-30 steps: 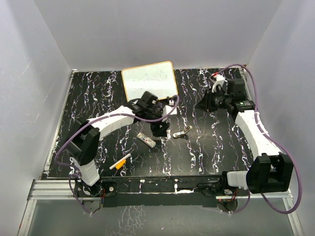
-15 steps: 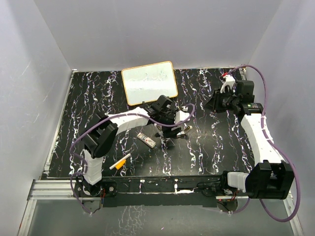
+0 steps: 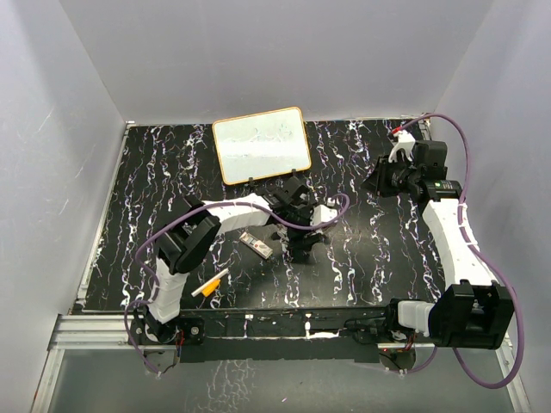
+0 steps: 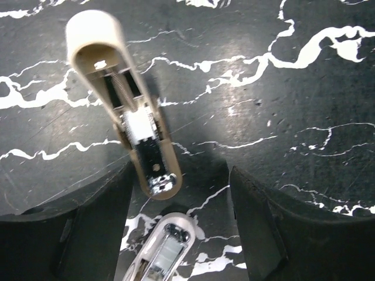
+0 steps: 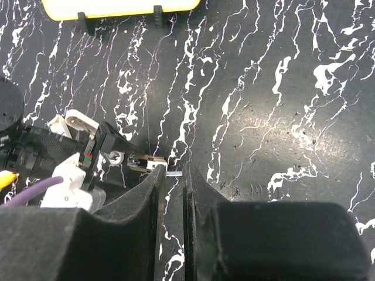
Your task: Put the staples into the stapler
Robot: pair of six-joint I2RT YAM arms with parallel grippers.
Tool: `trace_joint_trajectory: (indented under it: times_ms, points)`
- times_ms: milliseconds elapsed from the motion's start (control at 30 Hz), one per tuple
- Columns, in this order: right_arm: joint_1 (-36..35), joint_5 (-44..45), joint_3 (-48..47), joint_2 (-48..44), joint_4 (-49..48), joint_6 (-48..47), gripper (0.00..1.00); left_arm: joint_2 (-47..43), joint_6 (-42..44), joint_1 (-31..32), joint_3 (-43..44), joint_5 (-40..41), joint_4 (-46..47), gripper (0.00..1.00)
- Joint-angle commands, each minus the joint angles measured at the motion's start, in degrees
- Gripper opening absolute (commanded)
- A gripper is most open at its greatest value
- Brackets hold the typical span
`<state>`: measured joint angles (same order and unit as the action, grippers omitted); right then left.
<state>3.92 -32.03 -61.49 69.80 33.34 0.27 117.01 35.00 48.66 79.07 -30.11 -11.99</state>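
Note:
The stapler lies folded open on the black marbled table. In the left wrist view its tan top arm (image 4: 126,111) shows its spring and channel, and its white-and-silver base (image 4: 164,252) lies below. My left gripper (image 4: 180,171) is open and straddles the stapler low over the table; in the top view (image 3: 301,243) it hides the stapler. The staples (image 3: 256,245), a small white pack with a grey strip, lie just left of that gripper. My right gripper (image 3: 377,179) is raised at the back right, its jaws together apart from a thin slit, and it holds something thin.
A yellow-framed whiteboard (image 3: 261,144) stands at the back centre. An orange-and-white marker (image 3: 209,284) lies near the front left. Grey walls enclose the table on three sides. The right wrist view shows the left arm's wrist and purple cable (image 5: 35,187).
My left gripper has moved right and nearer, from beside the staples pack to over the stapler. My right arm has drawn back a little to the right.

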Motion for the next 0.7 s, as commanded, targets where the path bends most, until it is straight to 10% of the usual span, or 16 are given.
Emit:
trace_joint_trajectory:
  times_ms: [0,667]
  points:
    - [0.42,1.92,-2.23,-0.69,-0.64,-0.74,0.10,-1.27,-0.64,2.05,-0.43,-3.14,-1.53,0.63]
    - [0.47,2.92,-3.19,4.30,3.98,-7.44,0.09,-1.79,-8.42,9.28,-3.58,-9.34,3.17,0.61]
